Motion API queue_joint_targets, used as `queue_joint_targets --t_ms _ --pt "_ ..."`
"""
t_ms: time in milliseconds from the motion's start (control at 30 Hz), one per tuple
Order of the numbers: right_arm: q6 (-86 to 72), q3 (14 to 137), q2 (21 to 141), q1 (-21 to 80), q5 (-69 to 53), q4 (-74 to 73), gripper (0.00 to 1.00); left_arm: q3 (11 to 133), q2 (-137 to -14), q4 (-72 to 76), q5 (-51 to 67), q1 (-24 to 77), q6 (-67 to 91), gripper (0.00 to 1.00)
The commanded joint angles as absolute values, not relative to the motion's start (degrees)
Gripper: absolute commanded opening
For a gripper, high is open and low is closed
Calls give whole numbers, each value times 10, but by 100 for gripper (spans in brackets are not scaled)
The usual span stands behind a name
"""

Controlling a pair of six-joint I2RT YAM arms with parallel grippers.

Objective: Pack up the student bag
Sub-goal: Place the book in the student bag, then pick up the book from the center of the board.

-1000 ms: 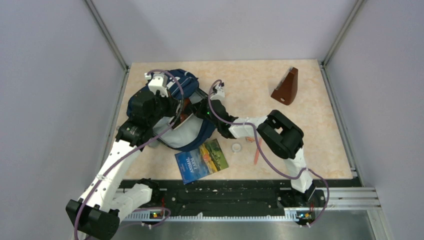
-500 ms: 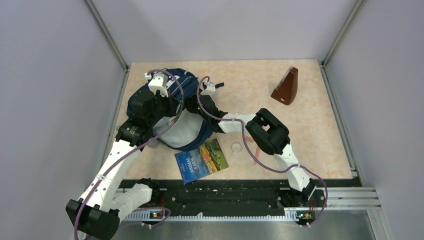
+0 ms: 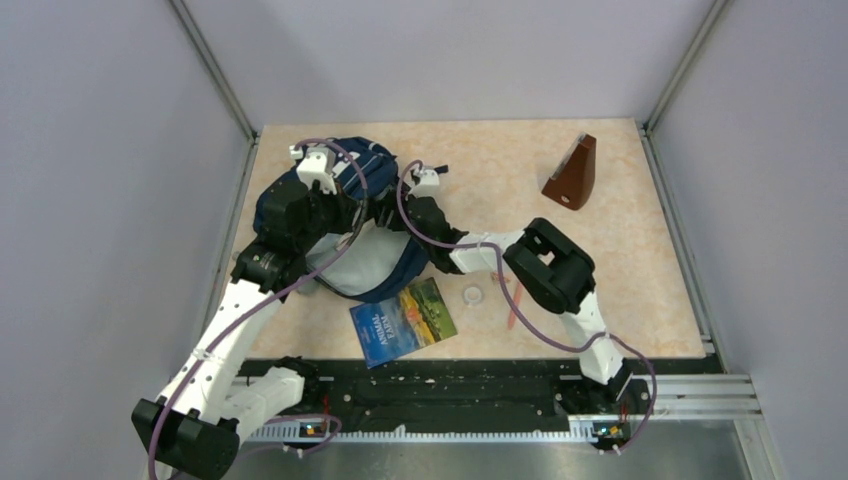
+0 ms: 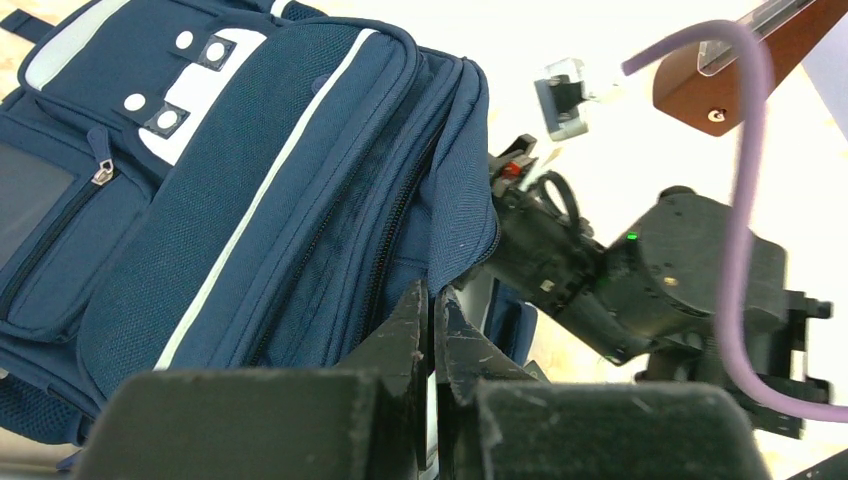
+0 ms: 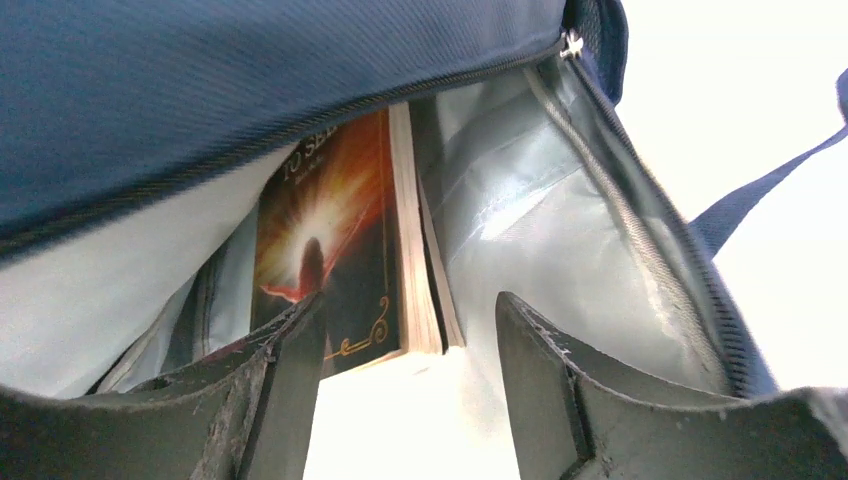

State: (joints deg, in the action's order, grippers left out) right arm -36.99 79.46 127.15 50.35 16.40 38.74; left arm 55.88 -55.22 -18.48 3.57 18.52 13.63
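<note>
The student bag [image 3: 368,262] lies far left on the table [image 3: 600,260], partly hidden under both arms. The left gripper [image 4: 432,312], fingers pressed together, pinches its zip edge. The right gripper [image 5: 408,308] stands spread and empty at its mouth. Two books: an orange-covered book [image 5: 335,250] inside, a blue book [image 3: 403,322] just in front of the bag. Right of the bag: one brown wedge [image 3: 572,173], one orange pen [image 3: 516,305], one white disc [image 3: 473,295] too small to identify.
</note>
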Motion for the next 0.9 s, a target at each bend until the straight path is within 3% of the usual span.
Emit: queue_joint_targets --t_ms 0,367,467,700,867 --pt "-318 751 1172 503 159 454 62 571 -529 -119 38 186 143 0" --pt "-226 614 960 498 79 343 75 571 -518 -121 19 186 133 0" --pt "-232 585 920 477 8 285 76 571 -516 -120 19 186 134 0" --pt "-200 524 891 452 -122 199 76 568 -516 -116 21 186 136 0" --pt "-220 479 908 430 -175 221 75 568 -521 -118 15 186 134 0"
